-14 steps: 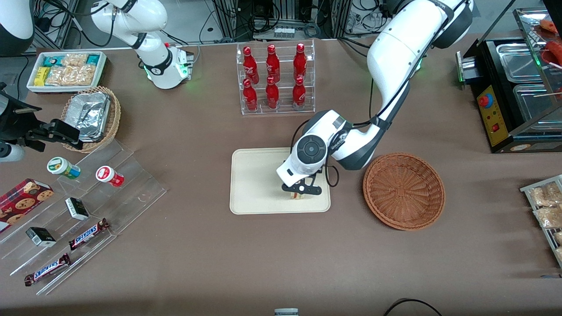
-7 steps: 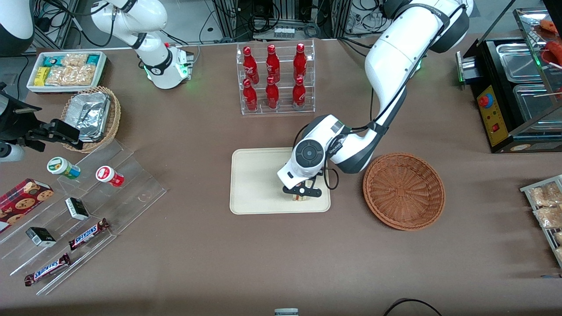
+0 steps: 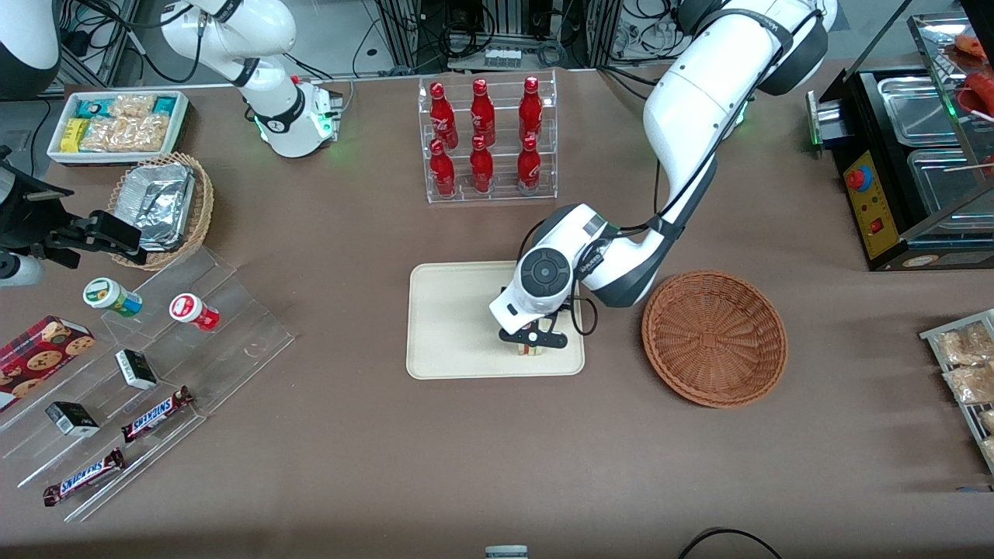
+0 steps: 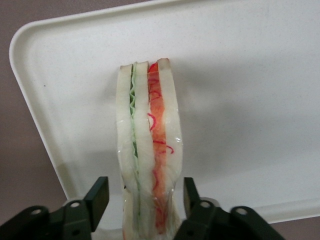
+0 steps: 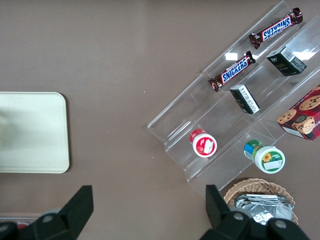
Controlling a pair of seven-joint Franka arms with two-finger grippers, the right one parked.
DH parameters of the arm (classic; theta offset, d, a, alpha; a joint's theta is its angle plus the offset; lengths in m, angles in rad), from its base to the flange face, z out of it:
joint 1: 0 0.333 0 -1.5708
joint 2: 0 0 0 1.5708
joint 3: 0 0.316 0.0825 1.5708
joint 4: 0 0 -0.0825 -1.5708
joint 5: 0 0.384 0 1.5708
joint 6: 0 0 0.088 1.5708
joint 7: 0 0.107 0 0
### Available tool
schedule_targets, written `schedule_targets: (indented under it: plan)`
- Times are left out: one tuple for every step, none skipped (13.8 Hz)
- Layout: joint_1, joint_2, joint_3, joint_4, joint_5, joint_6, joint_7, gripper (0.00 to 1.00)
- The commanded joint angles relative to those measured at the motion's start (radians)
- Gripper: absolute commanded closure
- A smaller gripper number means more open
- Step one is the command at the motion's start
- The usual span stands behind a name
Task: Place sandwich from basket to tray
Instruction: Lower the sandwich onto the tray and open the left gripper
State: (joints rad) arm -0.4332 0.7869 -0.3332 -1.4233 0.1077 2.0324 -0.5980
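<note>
The sandwich (image 4: 147, 150) stands on its edge on the cream tray (image 4: 240, 75), white bread with green and red layers showing. In the front view the sandwich (image 3: 530, 349) is near the tray's (image 3: 450, 326) corner closest to the reddish-brown basket (image 3: 714, 338). My gripper (image 4: 146, 192) is low over the tray, open, one finger on either side of the sandwich with a gap between each pad and the bread. In the front view the gripper (image 3: 532, 340) hides most of the sandwich. The basket holds nothing and sits beside the tray toward the working arm's end.
A clear rack of red bottles (image 3: 485, 140) stands farther from the front camera than the tray. A black appliance (image 3: 908, 155) is at the working arm's end. A stepped acrylic shelf with snacks (image 3: 147, 365) and a tan foil basket (image 3: 163, 206) lie toward the parked arm's end.
The wrist has lowered slightly over the tray. The sandwich has stayed at the same spot on the tray.
</note>
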Motion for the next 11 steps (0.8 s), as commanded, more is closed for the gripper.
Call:
schedule_targets:
  plan:
    - [-0.018, 0.015, 0.01, 0.034, 0.015, -0.001, -0.019, 0.0]
    - [-0.016, 0.012, 0.008, 0.034, 0.015, -0.003, -0.019, 0.0]
    - [-0.016, 0.008, 0.008, 0.035, 0.015, -0.004, -0.031, 0.0]
    - [-0.016, 0.003, 0.008, 0.035, 0.017, -0.009, -0.066, 0.0]
    - [-0.013, -0.001, 0.008, 0.037, 0.017, -0.011, -0.091, 0.0]
    - [-0.012, -0.012, 0.01, 0.037, 0.018, -0.012, -0.092, 0.0]
    - [-0.009, -0.017, 0.01, 0.037, 0.02, -0.015, -0.092, 0.0]
    - [-0.002, -0.032, 0.01, 0.037, 0.02, -0.017, -0.092, 0.0]
    - [-0.002, -0.046, 0.01, 0.037, 0.02, -0.018, -0.092, 0.0]
    - [-0.001, -0.063, 0.01, 0.037, 0.018, -0.04, -0.094, 0.0]
    - [0.001, -0.075, 0.01, 0.038, 0.015, -0.081, -0.094, 0.0]
